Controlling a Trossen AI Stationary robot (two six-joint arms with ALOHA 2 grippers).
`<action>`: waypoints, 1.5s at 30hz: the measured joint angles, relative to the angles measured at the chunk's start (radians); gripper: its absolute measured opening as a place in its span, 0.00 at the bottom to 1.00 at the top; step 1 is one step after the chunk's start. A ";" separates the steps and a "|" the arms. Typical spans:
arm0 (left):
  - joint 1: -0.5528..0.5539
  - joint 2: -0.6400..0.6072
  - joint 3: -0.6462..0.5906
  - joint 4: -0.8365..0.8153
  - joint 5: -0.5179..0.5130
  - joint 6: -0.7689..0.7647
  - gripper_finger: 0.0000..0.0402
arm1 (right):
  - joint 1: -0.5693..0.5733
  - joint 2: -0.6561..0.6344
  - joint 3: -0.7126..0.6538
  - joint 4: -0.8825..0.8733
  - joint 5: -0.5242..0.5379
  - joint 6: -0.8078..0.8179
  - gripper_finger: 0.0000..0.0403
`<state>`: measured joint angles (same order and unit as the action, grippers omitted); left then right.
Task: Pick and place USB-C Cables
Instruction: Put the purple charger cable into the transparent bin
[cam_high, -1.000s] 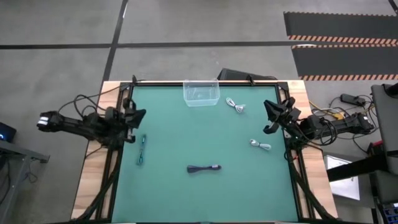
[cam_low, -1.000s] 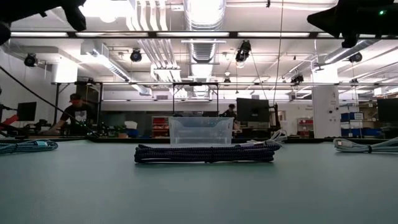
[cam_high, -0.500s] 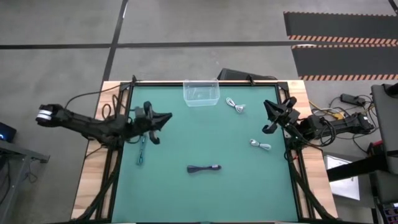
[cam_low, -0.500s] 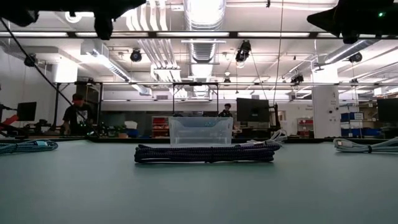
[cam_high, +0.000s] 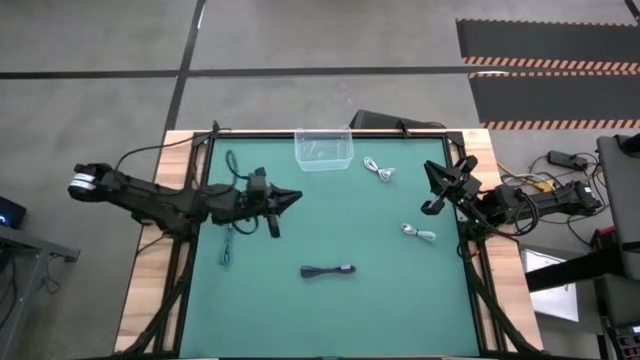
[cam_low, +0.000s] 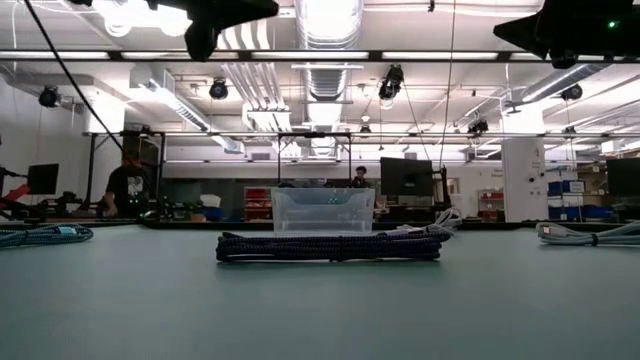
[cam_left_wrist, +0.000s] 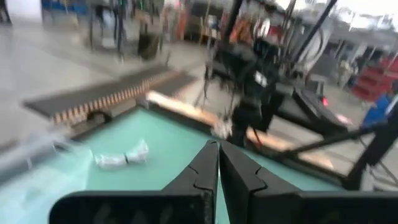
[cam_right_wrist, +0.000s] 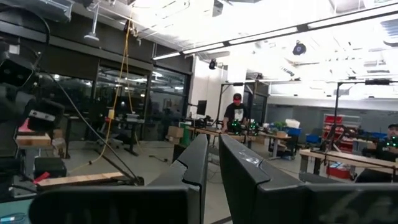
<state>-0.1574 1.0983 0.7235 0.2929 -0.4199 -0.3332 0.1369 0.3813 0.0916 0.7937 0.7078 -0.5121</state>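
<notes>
Four cable bundles lie flat on the green mat: a teal one (cam_high: 228, 243) near the left edge, a black one (cam_high: 328, 271) in the middle toward the near edge, and two white ones (cam_high: 378, 169) (cam_high: 420, 233) on the right. My left gripper (cam_high: 290, 198) hangs shut above the mat, right of the teal cable and well above everything (cam_low: 215, 18). Its wrist view looks across at a white cable (cam_left_wrist: 121, 158). My right gripper (cam_high: 438, 190) waits slightly open and raised at the right edge, between the two white cables.
A clear plastic box (cam_high: 323, 149) stands at the far edge in the middle, also seen behind the black cable (cam_low: 323, 210). The mat has a black frame and wooden borders (cam_high: 150, 300). People are at benches in the room beyond (cam_low: 125, 185).
My left arm has reached out from the table's left edge toward the middle, passing over the teal cable, with its gripper staying high above the mat. The cables and my right arm have kept still.
</notes>
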 joint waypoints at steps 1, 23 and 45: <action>0.000 0.017 0.025 -0.043 0.035 -0.024 0.00 | 0.000 0.000 0.000 -0.002 0.000 0.000 0.08; -0.035 0.434 0.538 -0.921 0.441 -0.375 0.00 | 0.000 0.000 0.000 -0.004 0.000 0.014 0.08; -0.138 0.739 0.782 -1.018 0.506 -0.187 0.00 | 0.000 0.000 0.000 -0.004 0.000 0.002 0.08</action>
<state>-0.2952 1.8378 1.5057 -0.7250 0.0857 -0.5206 0.1371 0.3809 0.0917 0.7895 0.7082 -0.5102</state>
